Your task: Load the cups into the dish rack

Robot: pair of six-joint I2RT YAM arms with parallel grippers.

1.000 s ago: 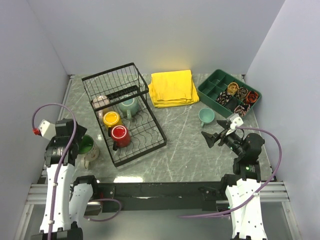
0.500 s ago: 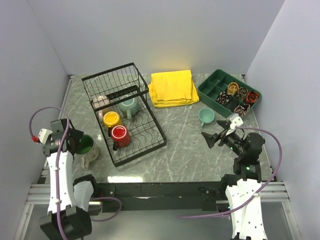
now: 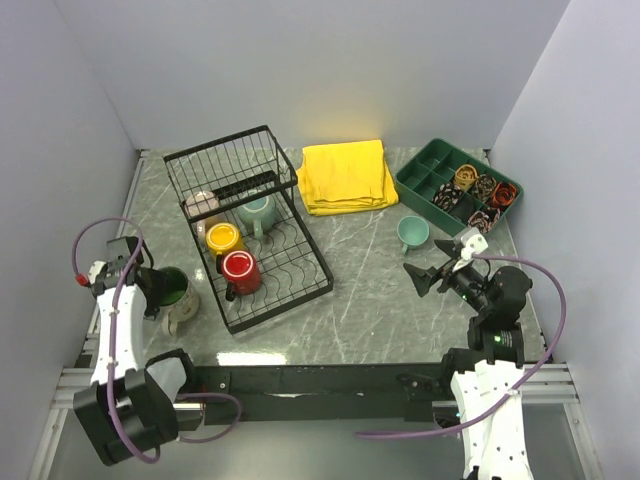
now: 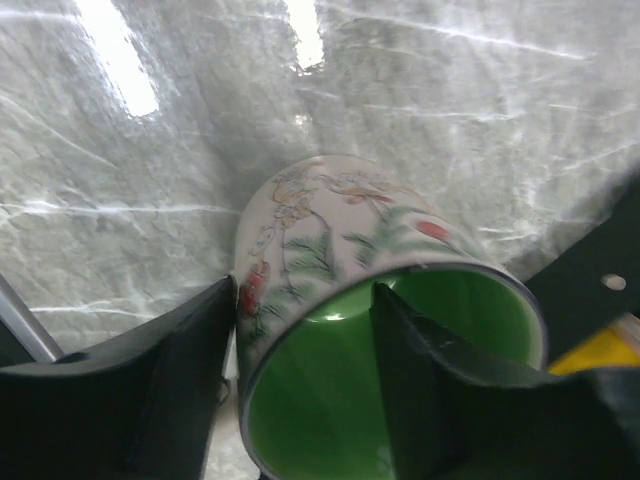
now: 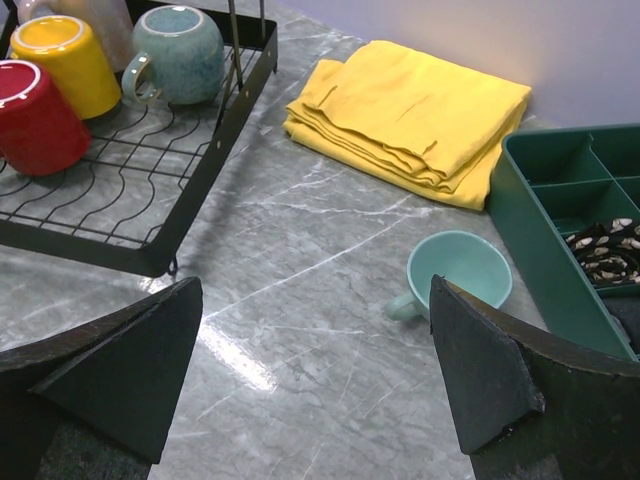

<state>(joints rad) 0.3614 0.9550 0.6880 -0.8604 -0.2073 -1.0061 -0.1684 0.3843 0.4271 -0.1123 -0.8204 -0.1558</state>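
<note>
A floral cup with a green inside (image 4: 330,225) stands on the table left of the dish rack (image 3: 300,287). My left gripper (image 4: 305,300) straddles its rim: one finger lies against the outer wall, the other is inside, with a gap still showing to the wall. From above, the left gripper (image 3: 148,283) sits over this cup (image 3: 172,287). In the rack are a red cup (image 3: 240,268), a yellow cup (image 3: 222,238), a teal cup (image 3: 258,212) and a pale cup (image 3: 200,205). A second teal cup (image 5: 458,272) stands on the table ahead of my open, empty right gripper (image 5: 315,300).
A folded yellow cloth (image 3: 345,177) lies behind the rack's right side. A green divided tray (image 3: 458,188) with small rolled items stands at the back right, close to the teal cup (image 3: 413,232). Grey walls close in on both sides.
My left gripper has swung onto the floral cup's rim and its jaws have narrowed around the wall. The right arm has stayed put.
</note>
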